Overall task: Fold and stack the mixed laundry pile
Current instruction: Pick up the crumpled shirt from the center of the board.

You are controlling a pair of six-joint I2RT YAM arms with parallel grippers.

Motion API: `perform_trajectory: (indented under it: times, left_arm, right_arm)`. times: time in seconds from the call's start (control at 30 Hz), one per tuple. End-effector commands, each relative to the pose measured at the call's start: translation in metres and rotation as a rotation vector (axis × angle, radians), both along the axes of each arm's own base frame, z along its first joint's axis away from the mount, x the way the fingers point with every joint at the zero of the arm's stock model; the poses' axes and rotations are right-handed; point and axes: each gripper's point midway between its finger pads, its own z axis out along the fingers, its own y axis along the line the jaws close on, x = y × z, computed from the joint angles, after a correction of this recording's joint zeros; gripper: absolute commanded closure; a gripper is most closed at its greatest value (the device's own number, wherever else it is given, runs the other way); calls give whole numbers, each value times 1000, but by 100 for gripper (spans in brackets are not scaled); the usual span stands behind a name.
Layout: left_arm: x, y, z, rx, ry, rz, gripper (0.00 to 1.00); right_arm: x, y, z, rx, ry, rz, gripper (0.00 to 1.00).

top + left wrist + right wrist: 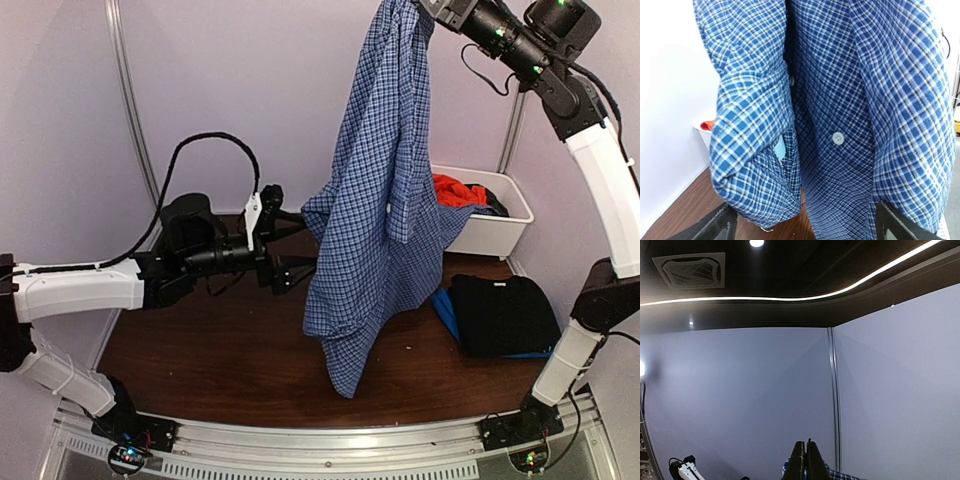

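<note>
Hanging from your right pincer (428, 12), the checked shirt (385, 200) is lifted high over the middle of the worktop (200, 360). That pincer is fully closed on the cloth near the shirt's top. In the right wrist view its two fingers (800, 462) press flat together, and a strip of blue-and-white check shows just beneath them. The shirt falls in long folds, with its lowest point down near the worktop. You cannot tell whether that tip touches the wood.

Your left pincer (288, 245) reaches in level from the left, just beside the shirt's left edge. Its jaws are spread wide and hold nothing. In the left wrist view the fingers (715, 227) sit at the two bottom corners, and the checked cloth fills the space ahead of them. A pale button (838, 138) shows on the front.

The rest of the laundry lies to the right. The orange T-shirt (455, 190) sits in the white tub (495, 235) at the far right corner, with darker cloth beside it. Nearer to you, a black piece (500, 315) lies flat on the worktop on top of a blue piece (446, 312), whose edge peeks out on the left.
</note>
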Motion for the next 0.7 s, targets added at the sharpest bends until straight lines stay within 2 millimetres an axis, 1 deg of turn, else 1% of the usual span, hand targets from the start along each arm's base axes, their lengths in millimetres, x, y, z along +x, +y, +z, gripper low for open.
perform_trajectory:
  times: [0.0,0.07,0.13,0.2,0.3,0.4,0.47,0.53,0.57,0.63,0.67]
  left_arm:
    - [-17,-23,-7,2,29,-102,2]
    - [-29,-38,-15,30,40,-158,2]
    - [-42,-49,-19,29,42,-206,2]
    - [-56,-56,-20,19,41,-259,2]
    - [-71,-58,-16,8,34,-301,2]
    - [-77,-49,-22,41,33,-294,2]
    - [-80,-48,-24,64,34,-286,2]
    - [-89,-55,-27,87,27,-291,2]
    - [-93,-62,-27,96,19,-288,2]
    - [-96,-78,-29,103,13,-261,2]
    - [-94,-85,-29,102,6,-239,2]
  right_arm:
    - [-6,-8,11,32,-31,-26,100]
    - [-4,-8,10,30,-32,-34,100]
    - [-2,-8,9,24,-33,-49,100]
    - [1,-9,7,13,-33,-71,100]
    - [6,-10,3,-3,-29,-105,100]
    - [7,-13,3,-8,-34,-126,100]
    - [7,-14,3,-6,-34,-133,100]
    - [9,-14,3,-2,-33,-138,100]
    - [11,-14,3,1,-31,-143,100]
    - [14,-12,1,2,-24,-146,100]
    - [15,-12,1,5,-24,-143,100]
